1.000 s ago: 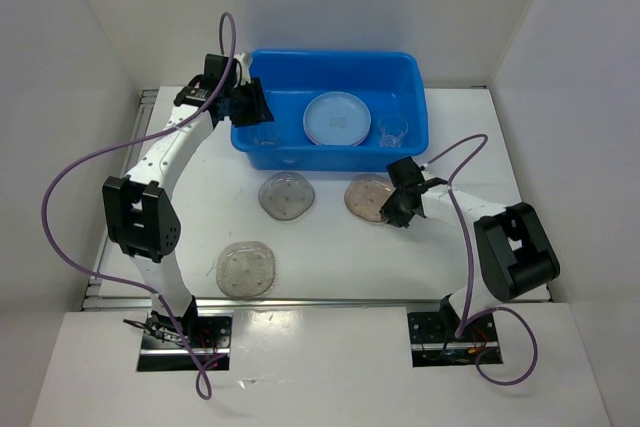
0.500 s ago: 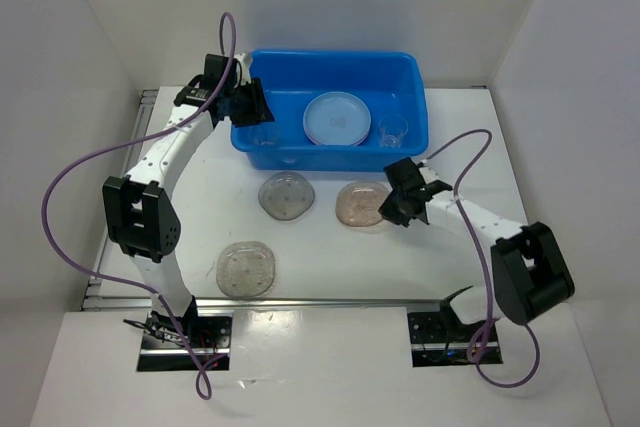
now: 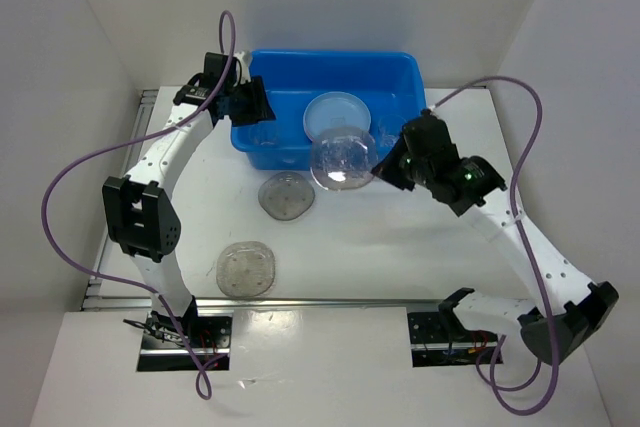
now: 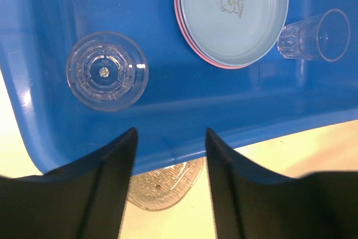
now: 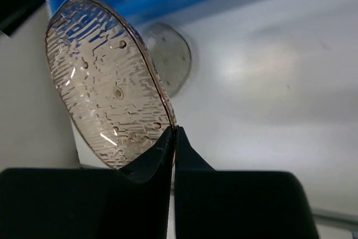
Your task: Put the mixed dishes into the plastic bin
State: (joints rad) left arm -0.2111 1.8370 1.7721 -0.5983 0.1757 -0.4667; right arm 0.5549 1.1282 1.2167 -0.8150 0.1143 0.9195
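1. Above the near rim of the plastic bin (image 3: 330, 57), the right gripper (image 5: 173, 138) is pinching the tan plate (image 5: 106, 82) by its edge, tilted and clear of the table (image 3: 400, 247).
2. Left gripper (image 4: 170, 138) is hovering over the bin's left end, jaws parted, holding nothing.
3. Blue plate (image 4: 235, 15) and two clear cups (image 4: 106, 71) are sitting inside the bin.
4. Two greyish plates (image 3: 287, 194) are lying on the table.

Bright, even light from overhead; white walls look light grey. Soft shadow of bin (image 3: 330, 55) on back wall. Glare spots on held plate (image 3: 343, 157). Wrist views: my jaws dark, soft-edged; counter (image 5: 268, 82) behind plate out of focus.
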